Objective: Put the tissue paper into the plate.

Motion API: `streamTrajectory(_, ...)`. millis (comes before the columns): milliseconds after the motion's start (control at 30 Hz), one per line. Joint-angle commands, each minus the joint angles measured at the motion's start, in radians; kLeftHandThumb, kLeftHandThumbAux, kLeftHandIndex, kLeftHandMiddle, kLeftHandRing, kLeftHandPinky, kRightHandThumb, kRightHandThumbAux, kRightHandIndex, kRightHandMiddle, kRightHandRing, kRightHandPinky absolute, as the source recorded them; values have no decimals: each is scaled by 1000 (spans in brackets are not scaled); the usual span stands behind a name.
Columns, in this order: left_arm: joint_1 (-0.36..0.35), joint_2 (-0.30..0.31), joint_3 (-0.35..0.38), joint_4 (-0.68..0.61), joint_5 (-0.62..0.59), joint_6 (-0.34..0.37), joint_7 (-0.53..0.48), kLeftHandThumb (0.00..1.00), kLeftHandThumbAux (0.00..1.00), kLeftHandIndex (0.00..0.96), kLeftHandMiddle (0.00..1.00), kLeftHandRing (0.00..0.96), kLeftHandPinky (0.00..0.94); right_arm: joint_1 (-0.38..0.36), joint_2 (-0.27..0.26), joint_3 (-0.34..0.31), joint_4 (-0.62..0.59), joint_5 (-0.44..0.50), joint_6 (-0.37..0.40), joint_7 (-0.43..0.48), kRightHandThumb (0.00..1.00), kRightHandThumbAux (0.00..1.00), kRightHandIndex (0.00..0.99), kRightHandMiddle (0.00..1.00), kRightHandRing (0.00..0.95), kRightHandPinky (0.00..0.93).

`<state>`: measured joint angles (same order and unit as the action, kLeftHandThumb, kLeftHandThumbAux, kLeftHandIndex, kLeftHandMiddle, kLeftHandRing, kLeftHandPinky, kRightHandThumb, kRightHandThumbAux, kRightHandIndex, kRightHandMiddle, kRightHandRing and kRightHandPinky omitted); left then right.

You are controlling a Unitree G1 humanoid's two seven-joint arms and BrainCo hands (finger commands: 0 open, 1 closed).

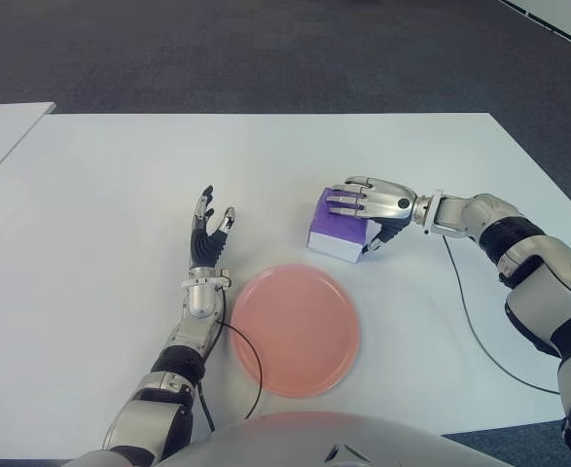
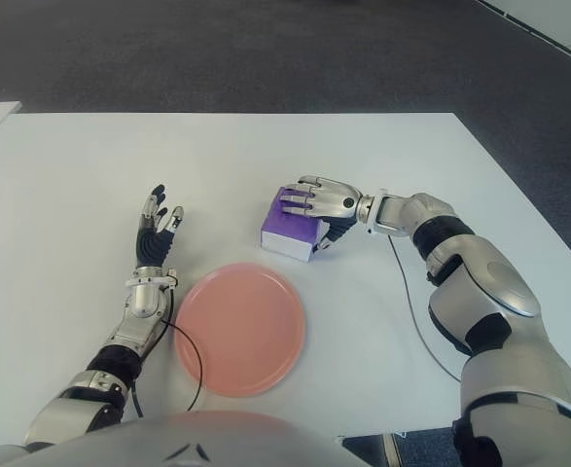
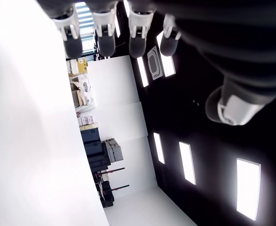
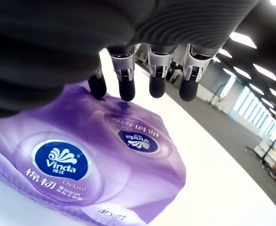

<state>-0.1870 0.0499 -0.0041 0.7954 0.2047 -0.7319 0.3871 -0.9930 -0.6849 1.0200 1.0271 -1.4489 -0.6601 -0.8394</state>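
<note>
The purple tissue pack [image 1: 339, 233] sits on the white table [image 1: 120, 195] under my right hand [image 1: 368, 199], whose fingers drape over its top without clamping, the pink plate [image 1: 295, 329] nearer me, my left hand [image 1: 207, 238] open beside it.

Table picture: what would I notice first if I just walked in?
Probably the purple plastic pack of tissue paper on the white table, with the robot's right hand draped over it. Just in front lies the round pink plate, with nothing in it. The left hand shows left of the plate, fingers up.
</note>
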Motion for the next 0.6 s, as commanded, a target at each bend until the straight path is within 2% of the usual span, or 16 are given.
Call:
streamTrajectory(33, 83, -10, 4, 48, 6, 14, 17, 26, 458, 0, 0, 0, 0, -4, 13, 33, 18, -11, -10, -12, 393, 217, 0, 0, 0, 0)
streamTrajectory(300, 81, -15, 4, 54, 8, 11, 28, 28, 458, 0, 0, 0, 0, -11, 23, 49, 29, -1, -8, -11, 406, 226, 0, 0, 0, 0)
streamTrajectory(600, 84, -18, 3, 46, 6, 19, 25, 30, 456, 0, 0, 0, 0, -10, 43, 76, 55, -18, 37, -57, 369, 235, 0, 0, 0, 0)
